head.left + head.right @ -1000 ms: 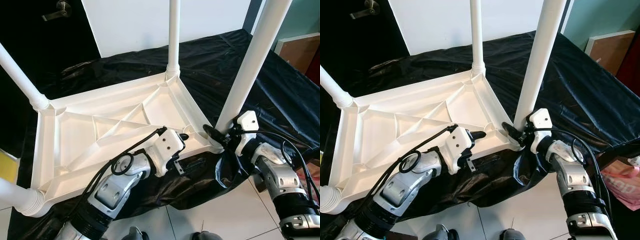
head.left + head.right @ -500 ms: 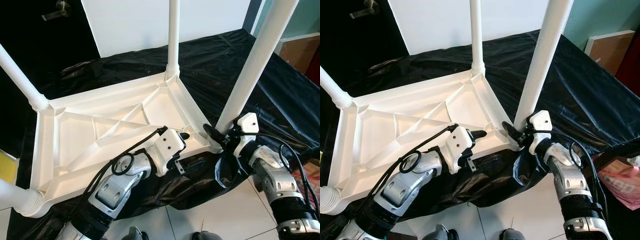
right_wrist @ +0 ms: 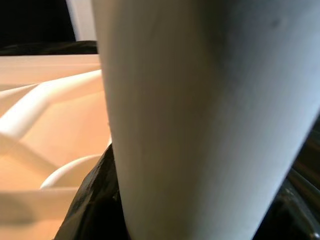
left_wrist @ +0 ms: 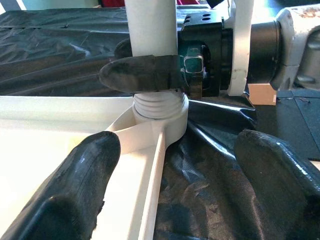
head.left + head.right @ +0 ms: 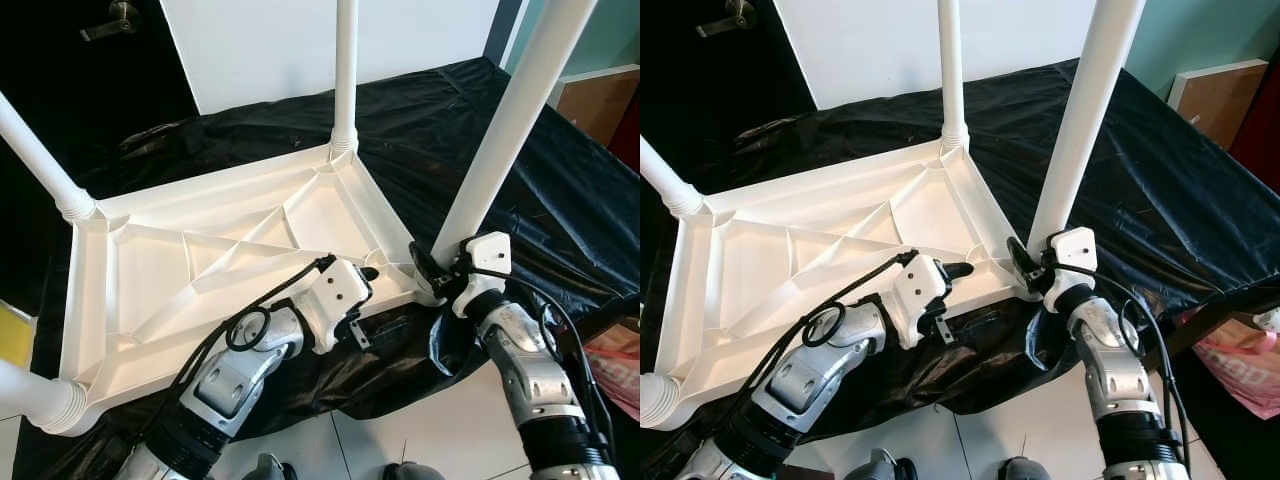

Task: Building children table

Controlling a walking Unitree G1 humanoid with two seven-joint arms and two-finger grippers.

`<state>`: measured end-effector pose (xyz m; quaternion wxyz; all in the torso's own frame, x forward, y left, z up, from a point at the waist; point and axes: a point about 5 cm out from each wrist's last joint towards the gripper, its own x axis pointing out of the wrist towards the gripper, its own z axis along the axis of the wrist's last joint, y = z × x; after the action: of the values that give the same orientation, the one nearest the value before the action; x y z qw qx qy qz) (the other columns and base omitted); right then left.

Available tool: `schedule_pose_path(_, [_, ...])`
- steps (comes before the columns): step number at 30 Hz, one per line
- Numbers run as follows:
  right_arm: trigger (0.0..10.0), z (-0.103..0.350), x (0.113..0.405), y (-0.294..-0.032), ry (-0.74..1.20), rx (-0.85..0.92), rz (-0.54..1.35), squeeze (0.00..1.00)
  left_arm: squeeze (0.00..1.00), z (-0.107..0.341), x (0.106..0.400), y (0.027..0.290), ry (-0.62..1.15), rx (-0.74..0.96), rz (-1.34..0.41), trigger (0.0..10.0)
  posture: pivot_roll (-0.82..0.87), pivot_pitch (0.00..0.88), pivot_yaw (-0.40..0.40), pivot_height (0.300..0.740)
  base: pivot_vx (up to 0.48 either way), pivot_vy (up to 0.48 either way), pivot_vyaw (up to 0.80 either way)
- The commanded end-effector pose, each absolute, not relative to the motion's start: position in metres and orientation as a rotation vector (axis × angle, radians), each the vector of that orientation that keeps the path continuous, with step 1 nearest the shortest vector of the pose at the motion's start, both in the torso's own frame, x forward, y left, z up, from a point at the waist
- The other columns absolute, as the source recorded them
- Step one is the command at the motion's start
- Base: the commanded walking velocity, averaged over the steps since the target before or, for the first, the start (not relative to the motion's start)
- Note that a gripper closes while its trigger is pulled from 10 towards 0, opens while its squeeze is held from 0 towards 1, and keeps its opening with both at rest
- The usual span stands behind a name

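White table leg [image 5: 505,130] clamped by right gripper [image 5: 432,275]; left gripper [image 4: 170,185] spread wide nearby.

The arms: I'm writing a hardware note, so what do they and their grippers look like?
Both arms are silver metal segments with black ribbed collars near the base. Black cables loop along the outside of each. Each wrist carries a white block-shaped housing. The left gripper and right gripper each have two long, rounded black fingers.
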<state>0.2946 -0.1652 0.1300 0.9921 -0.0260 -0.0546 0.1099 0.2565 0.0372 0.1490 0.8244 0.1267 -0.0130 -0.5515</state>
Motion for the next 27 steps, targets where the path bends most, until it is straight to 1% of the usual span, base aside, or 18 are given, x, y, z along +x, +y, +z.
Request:
schedule_pose_path(1, [10.0, 0.111, 0.288, -0.168, -0.005, -0.032, 0.142, 0.0, 0.0, 0.146, 0.256, 0.039, -0.018, 0.283, -1.182, 10.0, -0.1, 0.104, 0.038, 0.74, 0.0, 0.0, 0.0])
schedule_pose_path(2, [10.0, 0.109, 0.284, -0.161, 0.001, -0.006, 0.113, 0.0, 0.0, 0.145, 0.255, 0.038, -0.017, 0.281, -1.182, 10.0, -0.1, 0.101, 0.036, 0.74, 0.0, 0.0, 0.0])
schedule_pose_path(4, [10.0, 0.109, 0.284, -0.161, 0.001, -0.006, 0.113, 0.0, 0.0, 0.145, 0.255, 0.038, -0.017, 0.281, -1.182, 10.0, -0.1, 0.101, 0.036, 0.74, 0.0, 0.0, 0.0])
schedule_pose_path(6, [10.0, 0.107, 0.278, -0.147, -0.003, 0.027, 0.054, 0.0, 0.0, 0.145, 0.255, 0.037, -0.012, 0.272, -1.176, 10.0, -0.1, 0.097, 0.033, 0.74, 0.0, 0.0, 0.0])
schedule_pose_path(11, [10.0, 0.108, 0.275, -0.139, -0.005, 0.05, 0.0, 0.0, 0.0, 0.146, 0.256, 0.037, -0.015, 0.268, -1.174, 10.0, -0.11, 0.101, 0.041, 0.74, 0.0, 0.0, 0.0])
schedule_pose_path(20, [10.0, 0.116, 0.272, -0.143, -0.032, -0.001, 0.003, 0.0, 0.0, 0.147, 0.258, 0.037, -0.015, 0.273, -1.187, 10.0, -0.12, 0.114, 0.061, 0.74, 0.0, 0.0, 0.0])
schedule_pose_path(21, [10.0, 0.12, 0.271, -0.145, -0.048, -0.009, 0.03, 1.0, 0.0, 0.148, 0.259, 0.039, -0.014, 0.275, -1.188, 10.0, -0.13, 0.119, 0.07, 0.74, 0.0, 0.0, 0.0])
schedule_pose_path(24, [10.0, 0.122, 0.271, -0.146, -0.057, -0.013, 0.045, 1.0, 0.0, 0.149, 0.26, 0.04, -0.013, 0.276, -1.187, 10.0, -0.13, 0.121, 0.074, 0.74, 0.0, 0.0, 0.0])
schedule_pose_path(27, [10.0, 0.128, 0.27, -0.148, -0.088, -0.013, 0.114, 1.0, 0.0, 0.149, 0.261, 0.042, -0.004, 0.276, -1.185, 10.0, -0.14, 0.128, 0.084, 0.74, 0.0, 0.0, 0.0])
